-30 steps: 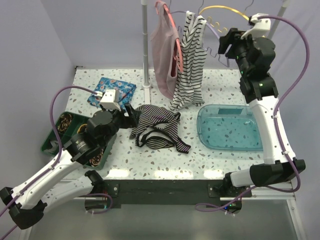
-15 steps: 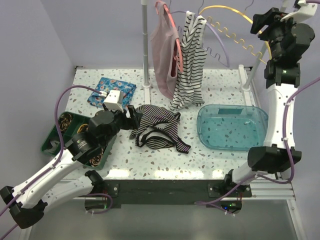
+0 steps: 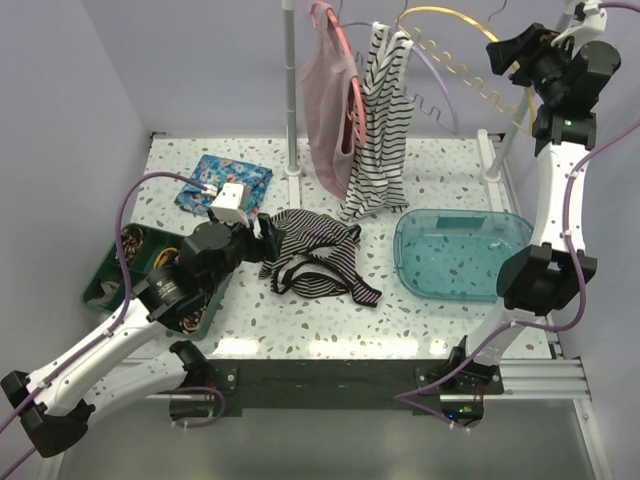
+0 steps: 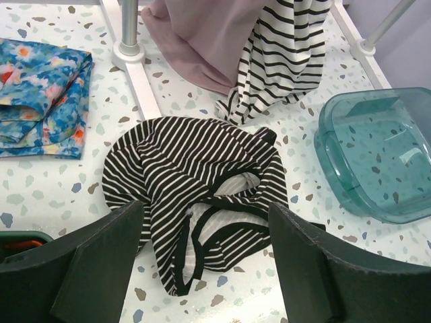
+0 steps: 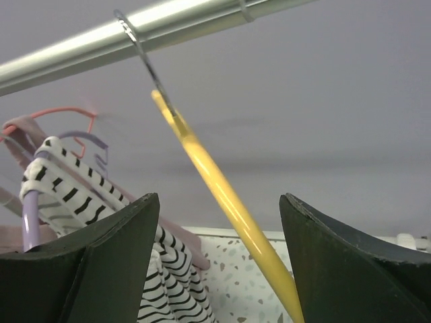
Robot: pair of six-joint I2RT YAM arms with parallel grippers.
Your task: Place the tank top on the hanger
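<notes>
Centrally, one crumpled tank top (image 3: 318, 258) on table (image 3: 440, 170), one yellow hanger (image 3: 452, 18) upper right, two hung garments (image 3: 380, 120) upper centre, left gripper (image 3: 262, 238) spread beside tank top, right gripper (image 3: 502, 55) spread astride hanger.

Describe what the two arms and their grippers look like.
Both the left arm and right arm have white links joined by bulky black joints, with a purple cable looping along each. A small white camera box sits at the left wrist. The left gripper and right gripper have broad, dark, wedge-shaped fingers.
</notes>
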